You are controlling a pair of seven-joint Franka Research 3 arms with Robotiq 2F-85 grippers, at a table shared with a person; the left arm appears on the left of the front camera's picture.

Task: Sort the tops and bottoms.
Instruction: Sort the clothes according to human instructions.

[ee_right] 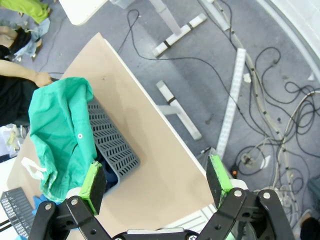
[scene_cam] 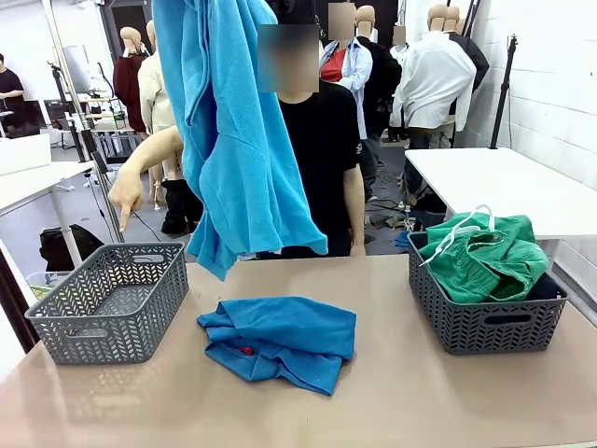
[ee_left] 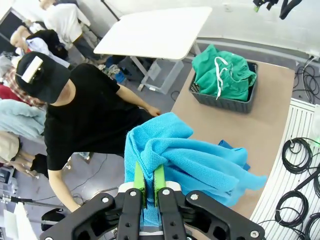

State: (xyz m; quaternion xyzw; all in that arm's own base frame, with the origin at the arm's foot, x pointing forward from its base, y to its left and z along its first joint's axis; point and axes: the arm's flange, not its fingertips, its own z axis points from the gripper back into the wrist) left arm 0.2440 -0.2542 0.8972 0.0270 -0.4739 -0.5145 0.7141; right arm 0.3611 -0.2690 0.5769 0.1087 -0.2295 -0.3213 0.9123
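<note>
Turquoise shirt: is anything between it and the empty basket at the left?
Nothing visible. The turquoise shirt hangs from the left gripper; the left basket stands open at lower left, the person's pointing hand beyond its far rim.

1. No word, number or brand name could be read in any of the views.
2. The person's black cap [ee_left: 44, 80] carried a pale patch [ee_left: 31, 69] on its top, but no letters on it were legible.
3. The person's black T-shirt [scene_cam: 322, 149] had a small light mark [scene_cam: 358, 147] on the sleeve at the right, too small to read.
4. The medium blue shirt [scene_cam: 284, 336], lying near the middle of the table, showed a small red mark [scene_cam: 244, 351]. It could not be told whether this was a label or a print.
</note>
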